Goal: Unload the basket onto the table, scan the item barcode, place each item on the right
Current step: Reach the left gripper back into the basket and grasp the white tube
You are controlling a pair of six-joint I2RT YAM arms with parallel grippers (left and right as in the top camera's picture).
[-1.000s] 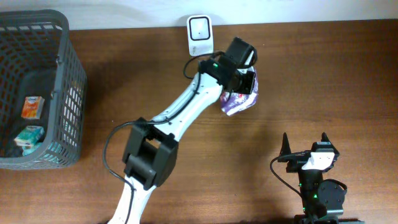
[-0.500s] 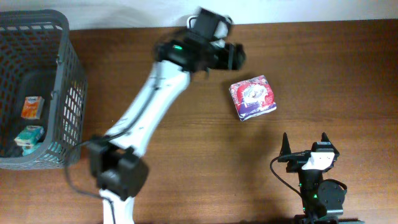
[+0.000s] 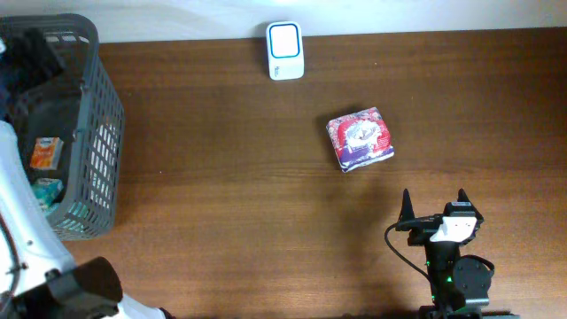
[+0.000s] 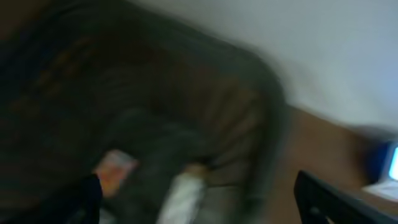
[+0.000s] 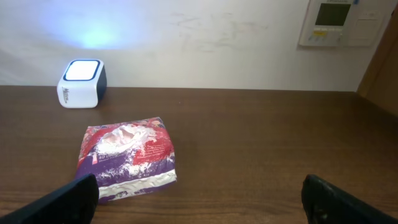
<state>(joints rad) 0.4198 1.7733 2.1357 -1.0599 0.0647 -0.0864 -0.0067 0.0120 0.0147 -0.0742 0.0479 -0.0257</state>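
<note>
Glossy, crinkled plastic packet on matt wooden table.

The left arm runs as a long white link up the left edge of the overhead view from a black joint in the near corner. The left gripper, blurred in its wrist view, shows its 2 fingers at the bottom corners, spread wide with nothing between them. The right arm sits folded low at the near right, and the right gripper points away from its base, fingers parted wide and empty.
</note>
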